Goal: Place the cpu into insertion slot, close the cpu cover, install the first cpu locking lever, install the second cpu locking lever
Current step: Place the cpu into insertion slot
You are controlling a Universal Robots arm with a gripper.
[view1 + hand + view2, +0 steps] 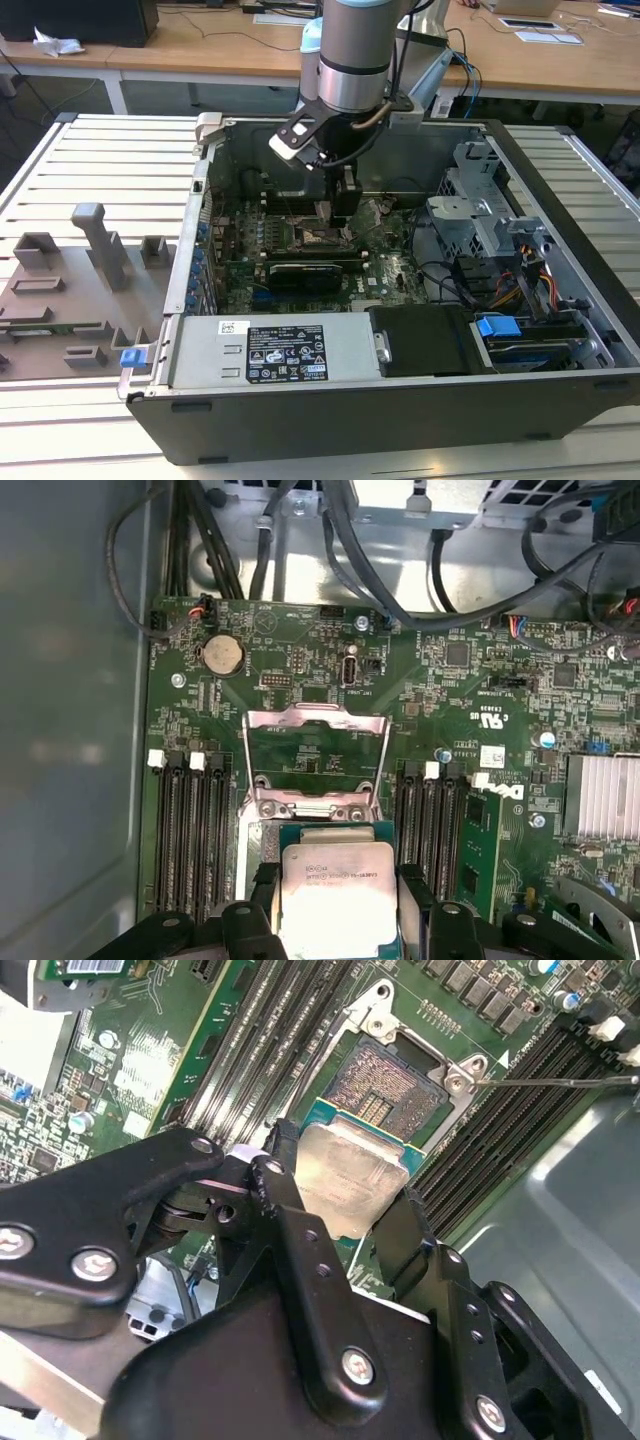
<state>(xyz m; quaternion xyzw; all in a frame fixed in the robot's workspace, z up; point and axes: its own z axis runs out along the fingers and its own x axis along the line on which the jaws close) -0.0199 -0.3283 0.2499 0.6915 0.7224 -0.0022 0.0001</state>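
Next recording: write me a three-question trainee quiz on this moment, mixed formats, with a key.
1. True or false: the cpu already sits in the insertion slot.
2. Multiple choice: the cpu cover is A) open, B) closed over the slot, C) taken off.
3. Fill in: the gripper is shut on the ____.
Key: 1 false; 2 A; 3 cpu.

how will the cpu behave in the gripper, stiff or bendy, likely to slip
The cpu looks stiff: a flat metal-topped square held by its edges in the gripper. Its thin edges give little hold, so it could slip. Probably light, being so thin.
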